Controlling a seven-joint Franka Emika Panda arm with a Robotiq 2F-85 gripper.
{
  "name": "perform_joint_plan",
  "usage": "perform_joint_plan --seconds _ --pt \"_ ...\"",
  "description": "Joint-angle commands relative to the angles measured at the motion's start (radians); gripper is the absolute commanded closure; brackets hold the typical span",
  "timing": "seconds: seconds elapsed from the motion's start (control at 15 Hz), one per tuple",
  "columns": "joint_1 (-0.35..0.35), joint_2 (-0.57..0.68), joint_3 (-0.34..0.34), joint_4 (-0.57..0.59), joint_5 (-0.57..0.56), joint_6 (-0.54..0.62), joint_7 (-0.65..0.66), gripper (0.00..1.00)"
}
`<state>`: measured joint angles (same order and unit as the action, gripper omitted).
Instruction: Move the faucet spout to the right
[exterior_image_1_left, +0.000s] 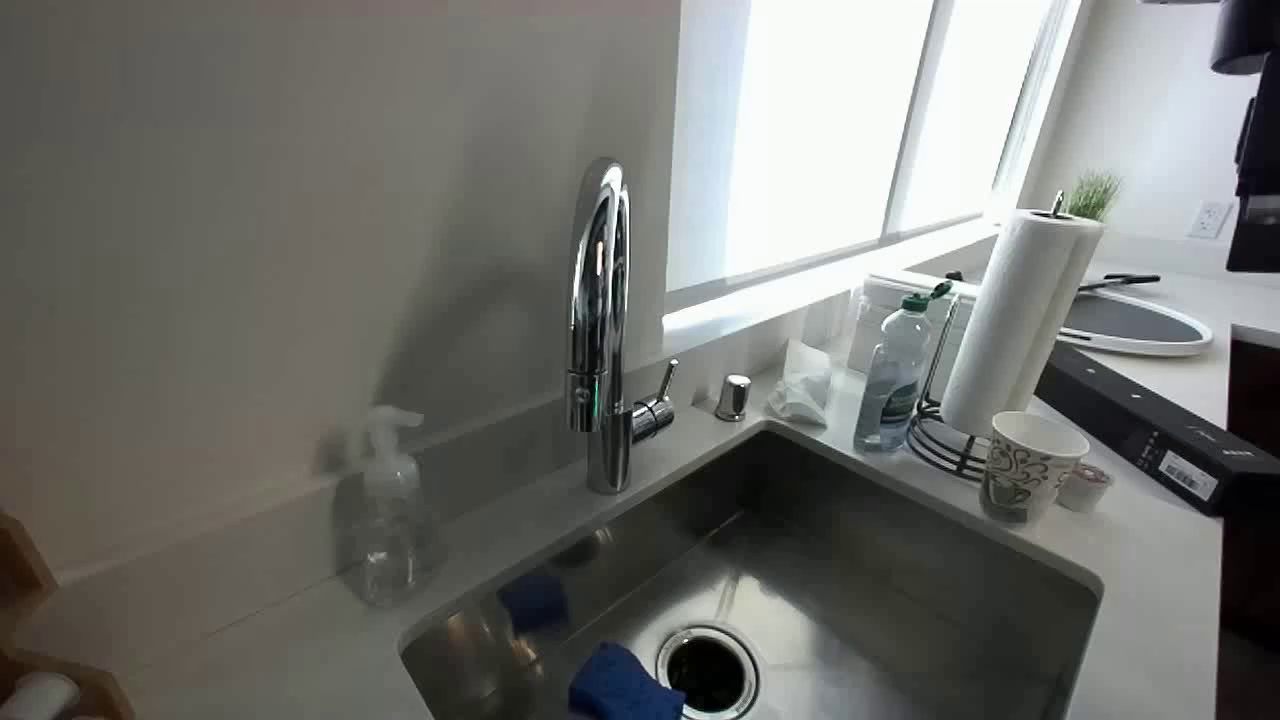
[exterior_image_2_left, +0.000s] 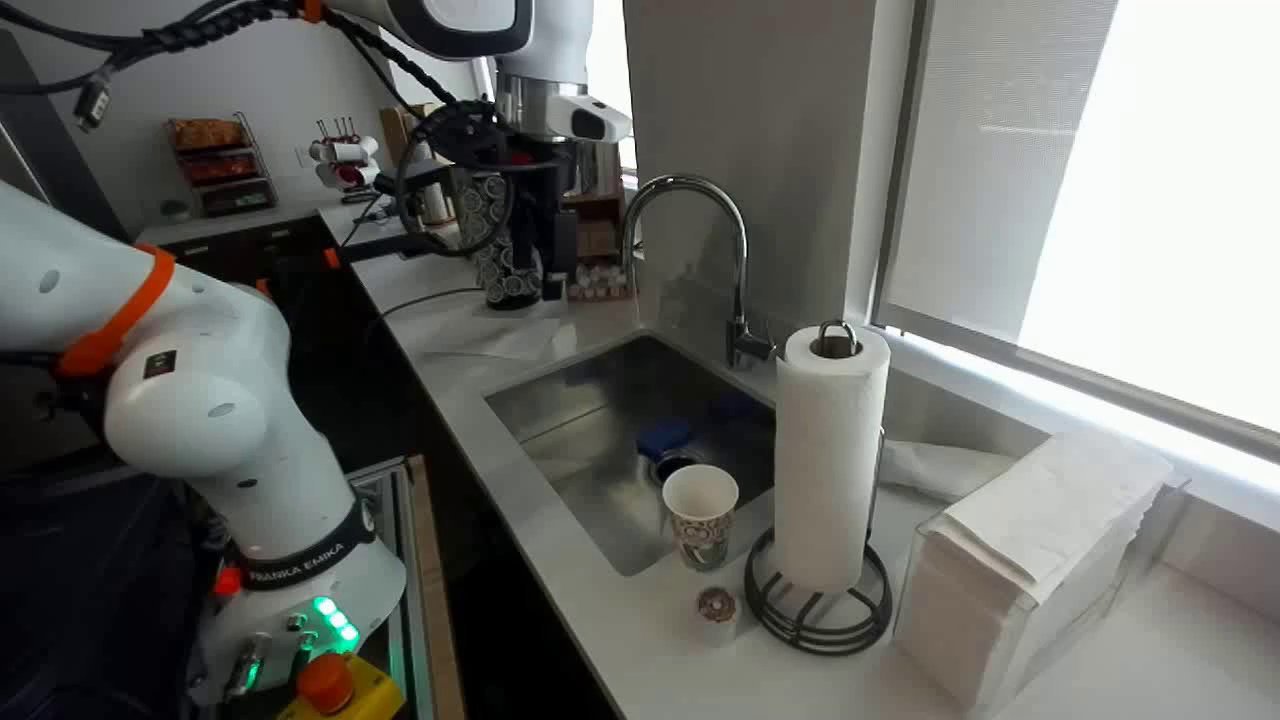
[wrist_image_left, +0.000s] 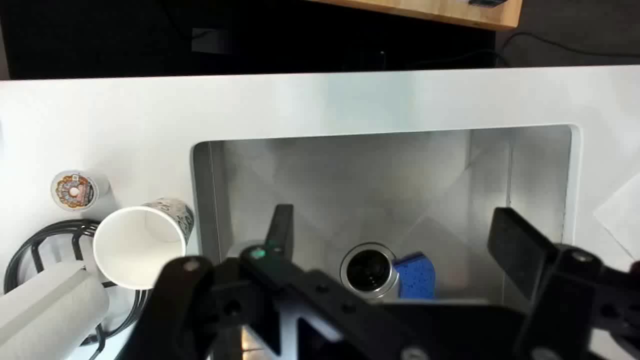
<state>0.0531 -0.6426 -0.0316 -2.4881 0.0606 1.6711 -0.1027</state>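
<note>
1. Behind the stainless-steel sink (exterior_image_1_left: 900, 520), in an exterior view, the chrome gooseneck faucet spout (exterior_image_1_left: 598, 270) rises from a straight base with a small lever (exterior_image_1_left: 660, 400) at its right; the arch is seen nearly edge-on. A clear soap pump bottle (exterior_image_1_left: 392, 520) stands to the left. To the right follow a chrome cap (exterior_image_1_left: 734, 397), crumpled white paper (exterior_image_1_left: 803, 385), a dish-soap bottle (exterior_image_1_left: 893, 375) with its green lid flipped up, a paper towel roll (exterior_image_1_left: 1015, 320) on a wire stand (exterior_image_1_left: 935, 445), and a patterned paper cup (exterior_image_1_left: 1025, 475). Inside the sink, a blue sponge (exterior_image_1_left: 622, 690) lies at the edge of the drain (exterior_image_1_left: 708, 672).

2. From the left in an exterior view, the white Franka Emika Panda arm (exterior_image_2_left: 215, 400) extends over the counter (exterior_image_2_left: 800, 690), green lights (exterior_image_2_left: 337, 620) lit at its base. The gripper (exterior_image_2_left: 558, 285) hangs fingers downward, to the left of the spout's free end, with a gap between the two; finger spacing cannot be told from this angle. The spout's arch shows broadside, its free end turned down. Behind the gripper stands a dark cylinder patterned with pale rings (exterior_image_2_left: 505, 280); at lower right sits a stack of white napkins (exterior_image_2_left: 1060, 510).

3. Across the wrist view, the gripper's two black fingers (wrist_image_left: 517, 245) stand wide apart, the drain and sponge showing between them. Beside the sink's left edge is the paper cup, its interior visible; near it, a coffee pod (wrist_image_left: 75, 190) bears a doughnut picture on its lid.
</note>
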Motion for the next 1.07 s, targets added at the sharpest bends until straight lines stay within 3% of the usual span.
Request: perform_joint_plan --seconds 0.0,0.4,0.93,1.0 --pt "-0.007 0.001 0.006 0.002 0.003 -0.002 -0.003 0.00" --pt "-0.003 0.003 0.012 0.010 0.006 0.009 0.002 0.00" --pt "0.108 0.108 0.159 0.208 0.008 0.100 -0.017 0.00" --pt "0.122 0.138 0.181 0.239 -0.015 0.139 -0.038 0.25"
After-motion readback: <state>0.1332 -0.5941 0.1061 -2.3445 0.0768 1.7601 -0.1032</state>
